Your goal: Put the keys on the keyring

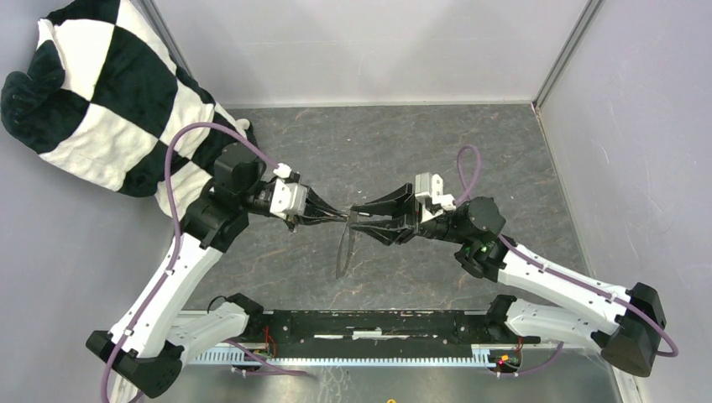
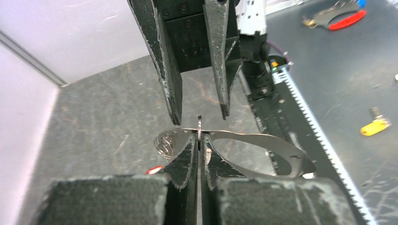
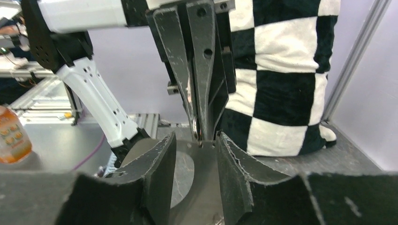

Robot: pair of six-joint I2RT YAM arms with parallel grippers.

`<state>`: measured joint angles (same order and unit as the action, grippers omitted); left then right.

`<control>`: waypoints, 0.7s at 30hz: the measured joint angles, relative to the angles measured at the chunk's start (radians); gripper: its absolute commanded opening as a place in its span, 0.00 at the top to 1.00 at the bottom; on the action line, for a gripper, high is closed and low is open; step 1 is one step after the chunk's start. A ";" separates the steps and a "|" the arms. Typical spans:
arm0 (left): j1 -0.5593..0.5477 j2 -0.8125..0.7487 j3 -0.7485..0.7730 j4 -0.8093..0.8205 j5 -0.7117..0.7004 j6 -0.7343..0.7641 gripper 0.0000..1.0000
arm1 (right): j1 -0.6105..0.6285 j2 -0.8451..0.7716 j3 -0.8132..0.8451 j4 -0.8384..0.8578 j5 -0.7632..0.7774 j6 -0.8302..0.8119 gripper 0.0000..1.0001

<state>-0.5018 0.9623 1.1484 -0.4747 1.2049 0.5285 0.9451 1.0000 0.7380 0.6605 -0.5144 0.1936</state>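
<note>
Hanging at the centre of the overhead frame, the keyring (image 1: 342, 252) dangles over the grey table (image 1: 437, 143) from the left gripper (image 1: 340, 217), which is clenched on its upper edge. The right gripper (image 1: 361, 217) faces it from the right, jaws parted, tips just beside the ring; contact cannot be told.

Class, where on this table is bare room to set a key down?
Free: the strip along the back wall, right of the checkered cushion; the patch between right arm and right wall. Crowded: the centre, where left hand, right hand and keyring meet.
</note>
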 measured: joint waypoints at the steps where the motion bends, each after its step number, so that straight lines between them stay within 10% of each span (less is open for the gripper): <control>1: 0.000 -0.001 0.007 -0.020 -0.006 0.043 0.98 | 0.000 -0.005 0.000 -0.021 0.002 -0.019 0.53; 21: -0.006 -0.118 -0.002 -0.192 -0.103 0.576 0.98 | 0.000 -0.110 0.000 -0.256 0.048 -0.246 0.56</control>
<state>-0.5083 0.8444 1.1461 -0.6670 1.1023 1.1042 0.9451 0.8898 0.7383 0.4046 -0.4664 -0.0521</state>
